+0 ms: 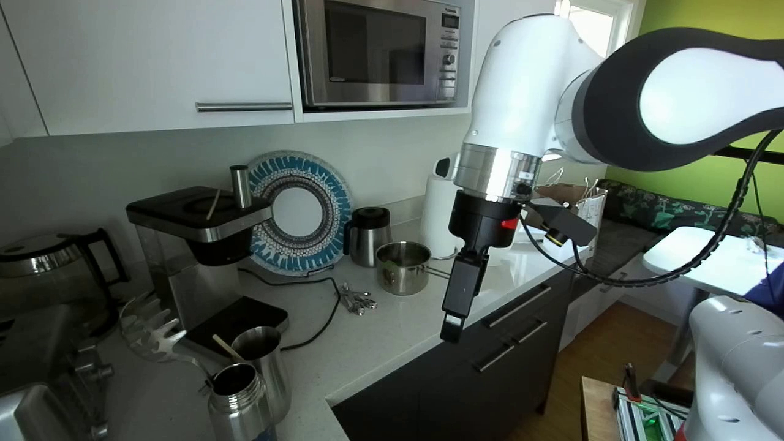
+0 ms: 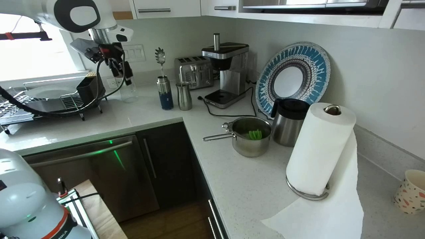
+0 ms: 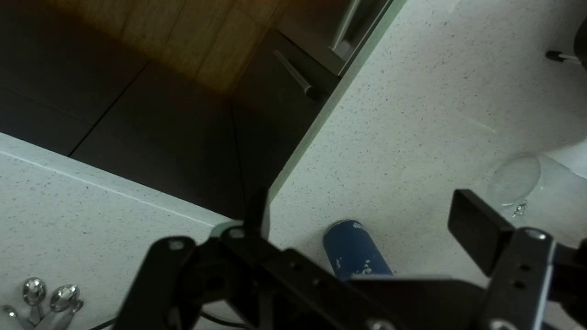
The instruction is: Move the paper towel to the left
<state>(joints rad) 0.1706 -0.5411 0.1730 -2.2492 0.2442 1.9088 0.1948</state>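
Nearest the camera in an exterior view, a loose sheet (image 2: 322, 220) trails from the paper towel (image 2: 318, 149) and spreads over the worktop (image 2: 239, 189). The paper towel stands upright on its metal holder (image 2: 310, 197), set back from the worktop's front edge; a strip of bare worktop runs between it and that edge. On the opposite side the wall (image 2: 382, 83) rises near it.

Away from the sheet, the jug (image 1: 370, 244) stands near the paper towel, a gap showing between the two in an exterior view. The pot (image 2: 250, 146), also near the paper towel, stands just beside the jug, its handle toward the front edge. Farther from the paper towel the plate (image 2: 294, 78) leans against the wall, and the coffee maker (image 2: 230, 78) stands farther still. On the sheet's side, the cup (image 2: 410, 192) sits well apart from the paper towel, near the wall.

The paper towel is well apart from the end effector (image 3: 360, 208), which hangs in the air farther off than the pot, above the worktop's inner corner in the wrist view. It is released: its fingers (image 3: 474, 229) stand wide apart, and worktop and a blue bottle (image 3: 353, 250) show through the gap.
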